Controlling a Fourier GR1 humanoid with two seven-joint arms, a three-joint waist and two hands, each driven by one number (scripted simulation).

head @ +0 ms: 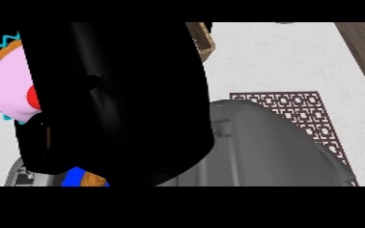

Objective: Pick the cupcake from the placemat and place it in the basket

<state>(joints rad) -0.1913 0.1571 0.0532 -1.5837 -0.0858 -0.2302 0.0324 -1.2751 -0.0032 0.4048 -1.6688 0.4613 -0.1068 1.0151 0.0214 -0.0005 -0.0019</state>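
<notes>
One view only, from the head, looking steeply down at the counter (285,58); very close to the robot's own hand (114,101), which blocks most of the left and middle; grey forearm (271,149) fills the lower right; patterned placemat (306,111) shows at right, basket (203,41) corner near the top, cupcake (14,87) cut off at the left edge; no second view to compare

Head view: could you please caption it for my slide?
A black hand fills the view, a pink cupcake at its left edge, patterned placemat to the right.
</notes>
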